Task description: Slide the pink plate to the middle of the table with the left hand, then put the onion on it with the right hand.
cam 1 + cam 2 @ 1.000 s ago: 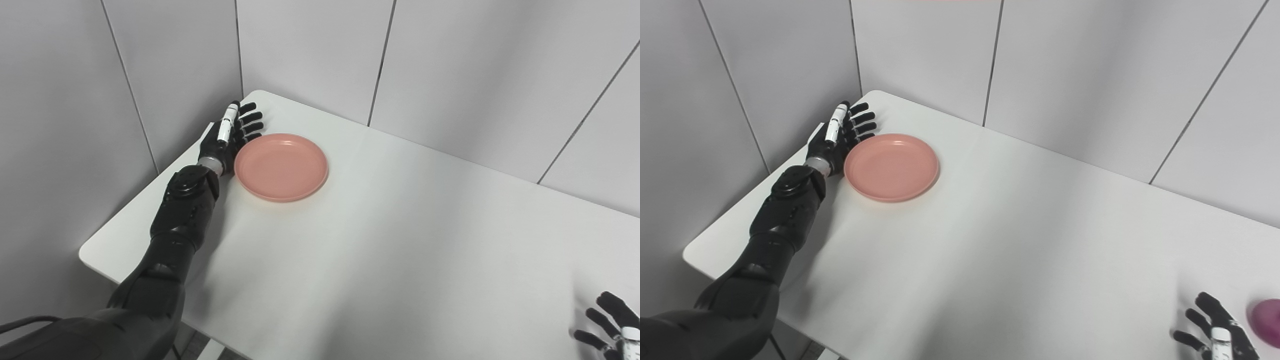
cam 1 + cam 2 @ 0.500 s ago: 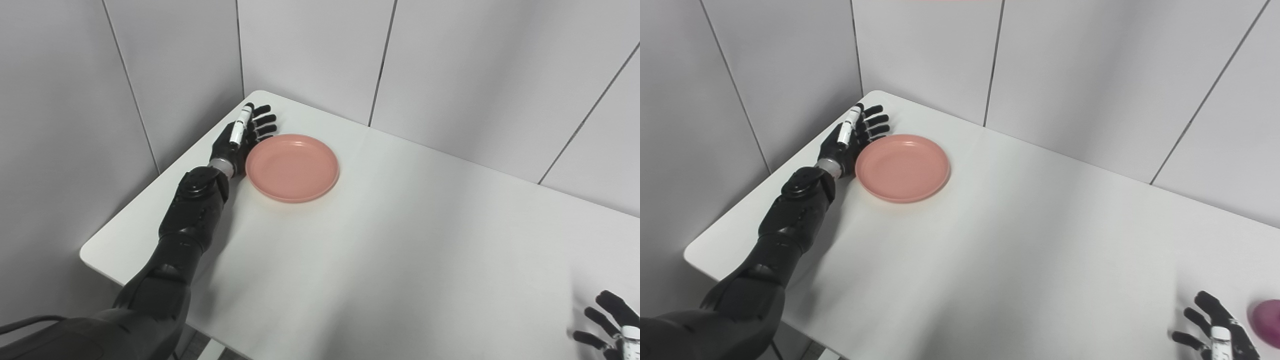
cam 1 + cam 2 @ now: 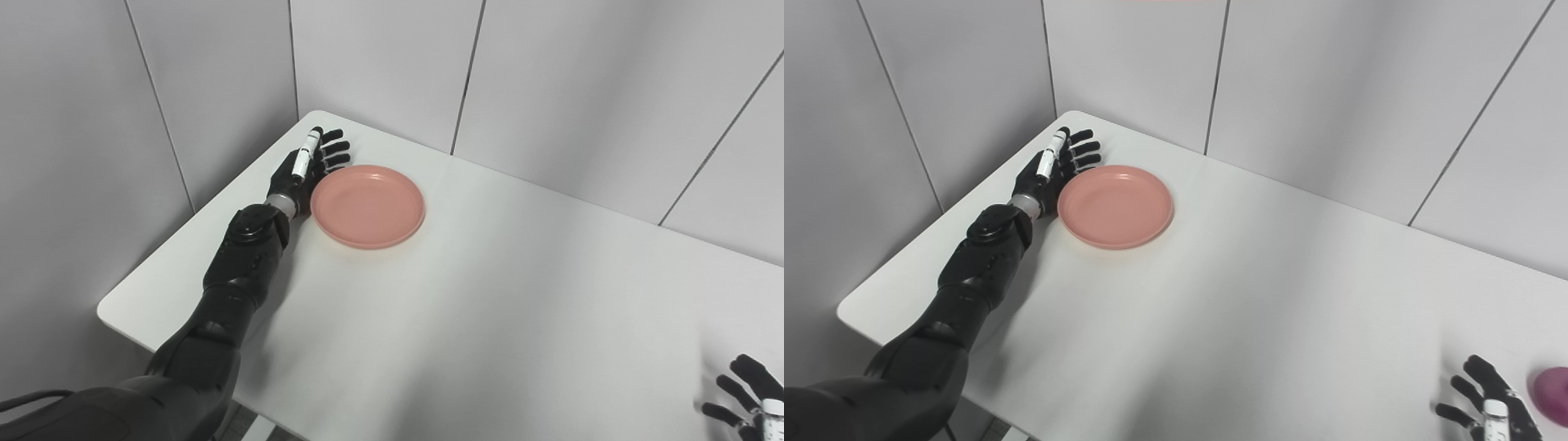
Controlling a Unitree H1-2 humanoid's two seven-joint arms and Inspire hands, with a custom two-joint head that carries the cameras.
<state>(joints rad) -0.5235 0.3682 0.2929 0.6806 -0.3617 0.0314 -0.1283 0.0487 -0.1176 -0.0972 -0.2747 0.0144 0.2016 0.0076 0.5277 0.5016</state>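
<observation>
The pink plate (image 3: 367,206) lies flat near the table's far left corner. My left hand (image 3: 304,166) is open, fingers stretched out, and rests against the plate's left rim. A purple onion (image 3: 1552,387) shows only in the right eye view, cut by the right edge of the picture. My right hand (image 3: 1488,404) is open at the bottom right corner, just left of the onion and apart from it. Only its fingers (image 3: 744,395) appear in the left eye view.
The white table (image 3: 490,306) fills the view, its left edge and near left corner (image 3: 107,309) close to my left arm. Grey wall panels (image 3: 380,61) stand right behind the table's far and left sides.
My left hand has pushed the pink plate a short way to the right along the table. The right hand and the onion have stayed where they were.
</observation>
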